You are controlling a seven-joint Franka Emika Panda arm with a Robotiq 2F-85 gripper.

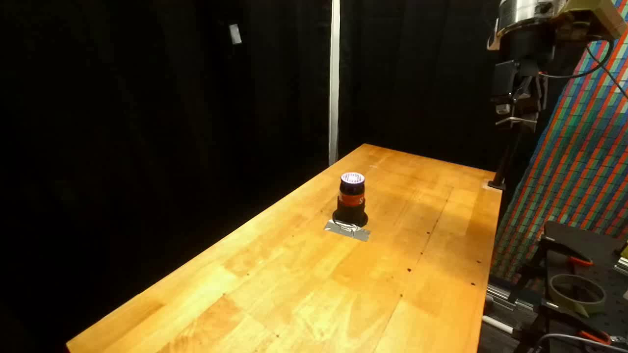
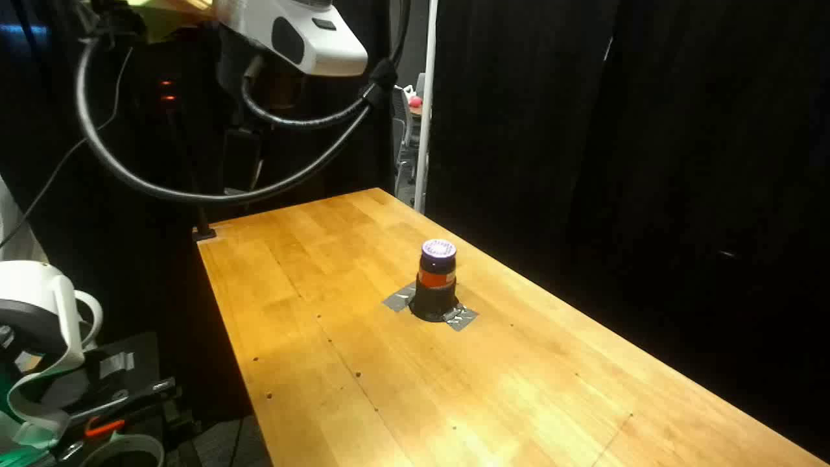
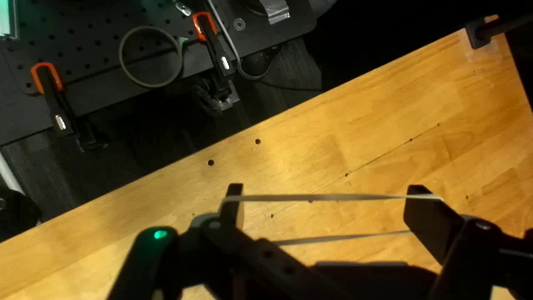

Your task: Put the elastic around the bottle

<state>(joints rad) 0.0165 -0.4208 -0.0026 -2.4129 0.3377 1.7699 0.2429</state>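
The bottle (image 1: 352, 199) is small and dark with a reddish-orange band and a white-topped dark cap. It stands upright in a black base taped to the wooden table, and shows in both exterior views (image 2: 437, 279). It is out of the wrist view. My gripper (image 3: 325, 208) is open, with the pale elastic (image 3: 325, 197) stretched around the outside of its two fingers. Two strands cross the gap, and nothing else shows between the fingers. In an exterior view, the gripper (image 1: 517, 122) points down, high above the table's far right side and apart from the bottle.
Grey tape (image 1: 347, 230) holds the base on the wooden table (image 1: 294, 294). A dark pole mount (image 2: 203, 233) stands at the table's corner. A black side bench (image 3: 100, 83) with orange-tipped clamps and a tape roll (image 3: 150, 81) lies beside the table. A thick cable (image 2: 214, 198) hangs below the arm.
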